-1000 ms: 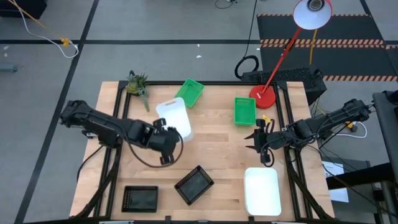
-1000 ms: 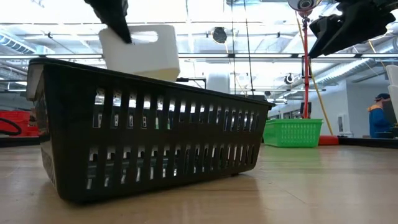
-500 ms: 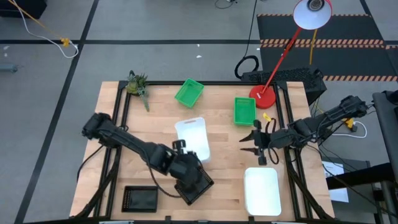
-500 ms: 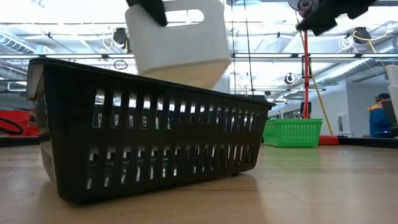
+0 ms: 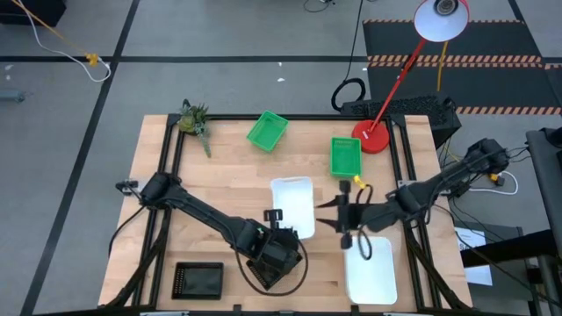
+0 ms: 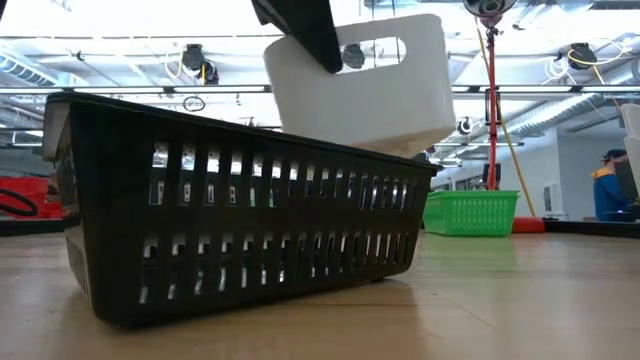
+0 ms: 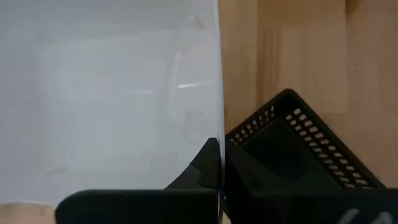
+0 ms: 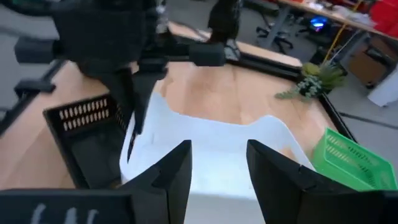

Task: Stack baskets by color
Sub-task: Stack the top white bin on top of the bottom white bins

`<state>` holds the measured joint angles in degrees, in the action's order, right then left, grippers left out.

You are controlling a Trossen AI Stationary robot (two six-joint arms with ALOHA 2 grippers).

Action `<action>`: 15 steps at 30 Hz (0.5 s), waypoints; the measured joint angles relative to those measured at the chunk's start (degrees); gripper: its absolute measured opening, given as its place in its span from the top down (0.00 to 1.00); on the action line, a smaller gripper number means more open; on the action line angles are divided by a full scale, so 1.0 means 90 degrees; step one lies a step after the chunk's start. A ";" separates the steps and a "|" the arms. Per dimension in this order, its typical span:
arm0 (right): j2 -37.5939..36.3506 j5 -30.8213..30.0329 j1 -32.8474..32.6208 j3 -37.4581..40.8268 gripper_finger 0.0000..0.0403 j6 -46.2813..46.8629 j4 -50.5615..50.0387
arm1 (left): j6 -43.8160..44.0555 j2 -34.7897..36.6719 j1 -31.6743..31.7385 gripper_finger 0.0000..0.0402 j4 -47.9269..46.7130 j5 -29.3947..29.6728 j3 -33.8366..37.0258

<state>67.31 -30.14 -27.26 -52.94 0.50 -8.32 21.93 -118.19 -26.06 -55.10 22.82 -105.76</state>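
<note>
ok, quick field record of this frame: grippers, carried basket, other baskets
left gripper: shut on white basket, held above the table
right gripper: open, beside the carried basket, facing it
white basket on table: front right
green baskets: one back centre, one near the lamp base
black baskets: one front left, one under the left arm

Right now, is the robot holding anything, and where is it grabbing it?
Yes. The left gripper is shut on the rim of a white basket, carrying it in the air. The right gripper, close beside it, is open and holds nothing.
</note>
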 joint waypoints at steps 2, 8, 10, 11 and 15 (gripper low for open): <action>0.0309 -0.0065 0.0140 -0.0433 0.63 -0.0091 -0.0273 | -0.0041 -0.0009 -0.0002 0.99 0.0038 0.0154 -0.0009; 0.0957 -0.0528 0.0723 -0.1331 0.62 -0.0326 -0.1407 | -0.0141 -0.0013 -0.0057 0.99 0.0041 0.0377 -0.0009; 0.1067 -0.0459 0.1011 -0.1376 0.61 -0.0271 -0.1427 | -0.0192 -0.0010 -0.0091 0.99 0.0091 0.0397 -0.0009; 0.1094 -0.0453 0.1147 -0.1384 0.61 -0.0225 -0.1410 | -0.0219 -0.0010 -0.0111 0.99 0.0130 0.0399 -0.0009; 0.1134 0.0056 0.1668 -0.1340 0.58 -0.0338 -0.1443 | -0.0291 -0.0010 -0.0124 0.99 0.0205 0.0534 -0.0009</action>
<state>77.51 -29.63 -12.24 -65.00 -2.55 -21.31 19.31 -118.28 -27.18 -53.25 27.63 -105.84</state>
